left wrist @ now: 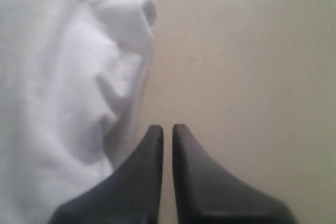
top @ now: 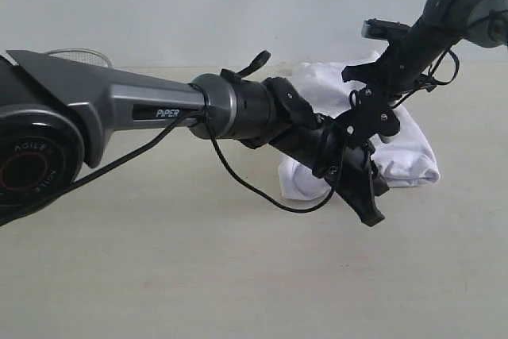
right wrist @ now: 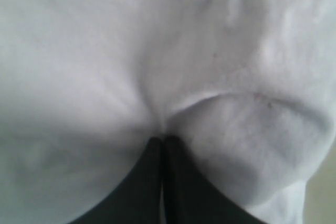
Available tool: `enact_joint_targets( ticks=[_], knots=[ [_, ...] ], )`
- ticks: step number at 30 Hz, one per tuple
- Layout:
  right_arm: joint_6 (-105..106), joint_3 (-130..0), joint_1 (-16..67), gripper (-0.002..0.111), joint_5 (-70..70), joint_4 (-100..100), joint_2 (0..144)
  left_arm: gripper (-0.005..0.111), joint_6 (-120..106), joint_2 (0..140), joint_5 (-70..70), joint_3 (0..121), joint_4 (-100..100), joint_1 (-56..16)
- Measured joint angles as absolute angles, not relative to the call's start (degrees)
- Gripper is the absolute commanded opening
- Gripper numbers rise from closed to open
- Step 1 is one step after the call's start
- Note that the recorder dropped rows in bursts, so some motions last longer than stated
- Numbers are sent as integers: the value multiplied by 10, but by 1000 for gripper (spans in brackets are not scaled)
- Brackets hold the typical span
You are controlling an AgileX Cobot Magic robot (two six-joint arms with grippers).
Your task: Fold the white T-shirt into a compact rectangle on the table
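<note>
From across the room, the left arm (top: 119, 109) stretches in low over the table (top: 198, 275), a thin black cable (top: 238, 182) sagging under it, and the left gripper (top: 370, 213) points down with its dark jaws close above the bare wood. The white T-shirt (top: 413, 152) lies in a rumpled heap just behind and beside those jaws, bunched rather than spread flat, and no lettering shows on it from here. The right arm (top: 413, 45) comes down over the heap from the far side, and its end is lost among the black brackets where the two arms cross. A bit of wire mesh basket (top: 79, 55) peeks over the left arm, well away from either set of jaws. From the left wrist, the jaws are clenched on nothing, with only a thin slit between them. The shirt's rolled, creased edge lies just beside the outer face of one jaw, running on past the tips, while plain table fills the other side and the space ahead of them. From the right wrist, the right gripper (right wrist: 163, 141) is pressed shut too, but here white cloth fills nearly everything around it. Creases run together right at the tips, so the jaws are pinching a fold of the T-shirt, and a thick rounded hem bulges just to one side of them
</note>
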State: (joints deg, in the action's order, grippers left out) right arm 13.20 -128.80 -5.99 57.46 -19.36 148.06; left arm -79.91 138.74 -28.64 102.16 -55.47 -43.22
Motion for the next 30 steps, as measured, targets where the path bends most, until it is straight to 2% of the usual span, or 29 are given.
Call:
enact_joint_targets(
  ticks=[7, 12, 19, 30],
  knots=[
    [141, -1314, -60, 0, 601, -183, 1484, 4, -799, 1341, -359, 1022, -512, -434],
    [147, -1324, -64, 0, 640, -156, 1453, 4, -775, 1308, -272, 1022, -478, -411],
    [147, -1326, -65, 0, 692, -154, 1409, 4, -766, 1361, -162, 1023, -477, -370],
    [145, -1326, -54, 0, 697, -163, 1410, 4, -761, 1418, -105, 1072, -510, -364]
  ],
)
